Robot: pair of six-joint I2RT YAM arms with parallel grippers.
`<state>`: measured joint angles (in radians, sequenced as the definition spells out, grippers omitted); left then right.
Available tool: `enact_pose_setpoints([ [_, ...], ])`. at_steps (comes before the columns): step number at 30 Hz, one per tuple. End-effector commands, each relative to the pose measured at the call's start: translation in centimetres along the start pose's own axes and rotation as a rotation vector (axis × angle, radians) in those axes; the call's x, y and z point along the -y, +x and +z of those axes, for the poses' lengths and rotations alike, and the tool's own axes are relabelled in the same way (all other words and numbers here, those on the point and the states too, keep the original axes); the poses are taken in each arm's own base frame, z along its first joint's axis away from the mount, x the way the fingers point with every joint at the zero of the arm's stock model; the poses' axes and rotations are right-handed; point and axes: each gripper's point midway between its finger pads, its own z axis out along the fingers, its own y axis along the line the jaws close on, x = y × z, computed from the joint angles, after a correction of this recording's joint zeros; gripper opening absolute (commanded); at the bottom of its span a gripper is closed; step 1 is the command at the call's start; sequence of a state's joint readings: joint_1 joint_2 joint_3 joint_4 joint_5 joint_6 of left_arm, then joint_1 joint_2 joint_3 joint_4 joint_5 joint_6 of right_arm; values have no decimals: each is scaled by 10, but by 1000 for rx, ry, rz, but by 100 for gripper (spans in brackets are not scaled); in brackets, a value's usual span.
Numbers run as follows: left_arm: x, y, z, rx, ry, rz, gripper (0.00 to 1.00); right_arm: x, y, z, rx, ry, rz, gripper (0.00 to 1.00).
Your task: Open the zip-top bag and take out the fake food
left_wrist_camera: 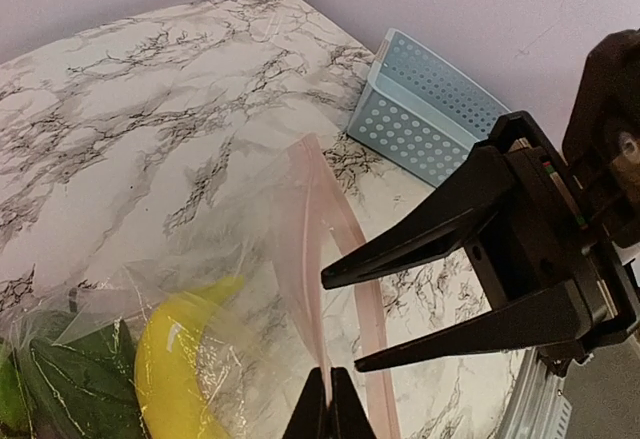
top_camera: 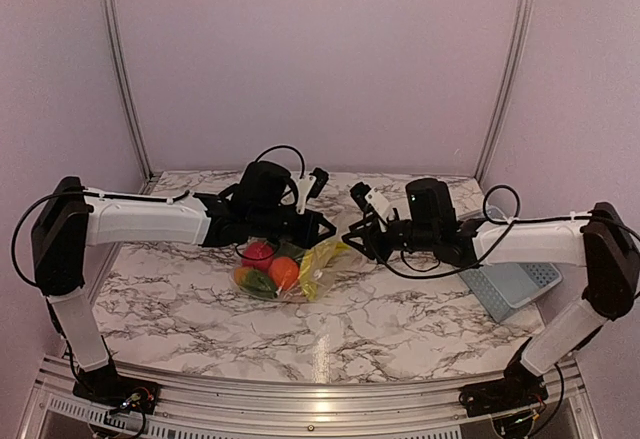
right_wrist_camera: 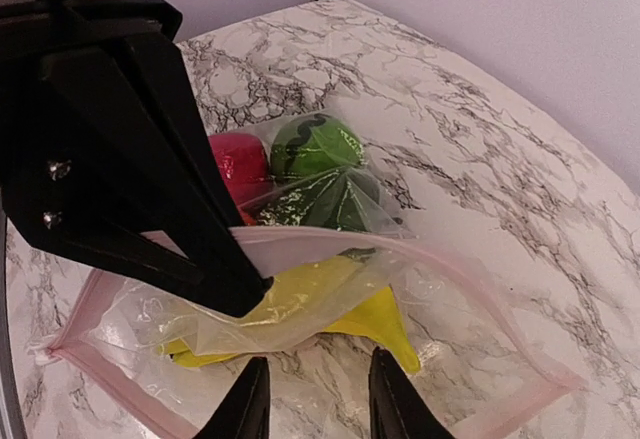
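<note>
Honestly not seeing any readable text here. Nothing legible is showing on the zip-top bag (right_wrist_camera: 140, 314), the blue basket (left_wrist_camera: 425, 109) or the marble tabletop (top_camera: 180, 309); no labels, brands or numbers are coming through.

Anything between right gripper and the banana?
Nothing solid. The bag gapes toward the right gripper, with its upper lip pinched up by the left gripper. The banana lies just inside the mouth, partly under loose clear plastic.

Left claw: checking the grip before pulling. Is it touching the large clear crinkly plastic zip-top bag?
Touching. Left wrist view: the left claw, shut, pinches the zip-top bag by its pink zip strip.
</note>
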<state>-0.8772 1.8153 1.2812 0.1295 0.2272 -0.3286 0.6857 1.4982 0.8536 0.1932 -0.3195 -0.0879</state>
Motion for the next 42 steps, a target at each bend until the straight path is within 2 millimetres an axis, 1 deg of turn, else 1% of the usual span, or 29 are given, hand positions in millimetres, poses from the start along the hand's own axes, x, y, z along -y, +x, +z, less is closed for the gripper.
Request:
enact_pose_setpoints([
  [1, 6, 6, 6, -36, 36, 21, 0, 7, -13, 20, 32, 14, -137, 31],
  [7, 7, 11, 6, -57, 43, 29, 0, 21, 19, 45, -12, 57, -173, 31],
  [11, 5, 15, 8, -75, 45, 28, 0, 25, 36, 57, -20, 64, -200, 33],
  [15, 4, 20, 9, -98, 44, 34, 0, 25, 45, 63, -13, 61, -234, 38],
  [17, 4, 21, 9, -104, 49, 37, 0, 26, 51, 65, -19, 64, -250, 39],
  [21, 3, 24, 9, -120, 70, 31, 0, 30, 67, 70, -50, 62, -267, 41],
  [24, 3, 26, 9, -131, 88, 27, 0, 30, 79, 69, -65, 34, -259, 43],
  [28, 2, 29, 9, -146, 105, 25, 0, 33, 86, 61, -57, 16, -249, 43],
  [33, 1, 36, 8, -171, 111, 38, 0, 38, 88, 51, -19, 1, -245, 42],
  [35, 1, 38, 8, -180, 116, 49, 0, 41, 91, 53, -35, 1, -257, 43],
  [37, -2, 46, 8, -207, 110, 52, 0, 44, 92, 57, -51, 0, -266, 42],
  [42, -3, 55, 9, -227, 116, 56, 0, 48, 97, 69, -86, -11, -284, 34],
])
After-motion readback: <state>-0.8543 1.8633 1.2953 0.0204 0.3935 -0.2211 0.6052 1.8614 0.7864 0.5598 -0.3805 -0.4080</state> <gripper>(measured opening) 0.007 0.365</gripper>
